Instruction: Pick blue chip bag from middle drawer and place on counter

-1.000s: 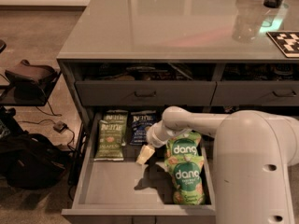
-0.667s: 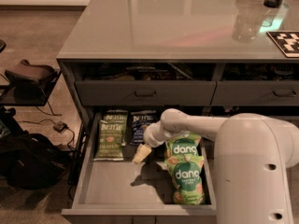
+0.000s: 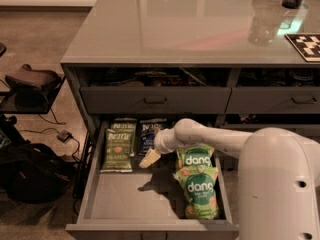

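Camera view: jaws just beside blue chip bag [image 3: 148,134].

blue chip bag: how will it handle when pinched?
Probably light and floppy: the blue chip bag is a small flat-lying pouch. May slide on the middle drawer floor if pushed. The gripper is at its near end.

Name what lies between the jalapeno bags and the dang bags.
Camera view: the gripper, over bare floor of the middle drawer, just before the blue chip bag.
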You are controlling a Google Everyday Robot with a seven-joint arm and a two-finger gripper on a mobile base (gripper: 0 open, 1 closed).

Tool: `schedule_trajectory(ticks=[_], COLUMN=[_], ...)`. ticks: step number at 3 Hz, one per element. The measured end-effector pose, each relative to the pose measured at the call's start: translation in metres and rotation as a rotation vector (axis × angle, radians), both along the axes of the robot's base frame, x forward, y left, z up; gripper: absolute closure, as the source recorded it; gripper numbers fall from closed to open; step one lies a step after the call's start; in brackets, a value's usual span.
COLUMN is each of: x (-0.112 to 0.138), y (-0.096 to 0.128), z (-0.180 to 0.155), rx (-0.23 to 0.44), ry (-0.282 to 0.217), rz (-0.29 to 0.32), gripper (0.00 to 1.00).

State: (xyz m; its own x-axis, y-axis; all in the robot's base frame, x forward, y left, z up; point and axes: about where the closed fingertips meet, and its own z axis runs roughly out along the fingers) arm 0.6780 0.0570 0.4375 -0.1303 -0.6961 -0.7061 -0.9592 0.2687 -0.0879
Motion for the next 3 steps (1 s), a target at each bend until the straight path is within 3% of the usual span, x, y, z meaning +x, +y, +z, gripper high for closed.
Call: schedule_trajectory(ticks=[1, 3], x=[0.019, 0.052], y=[-0.012, -0.016], z=[-0.014, -0.046], rx=[0.039, 0.031], ry=[-0.032, -0.015], rz=[-0.099, -0.184], gripper=[0.00, 0.00])
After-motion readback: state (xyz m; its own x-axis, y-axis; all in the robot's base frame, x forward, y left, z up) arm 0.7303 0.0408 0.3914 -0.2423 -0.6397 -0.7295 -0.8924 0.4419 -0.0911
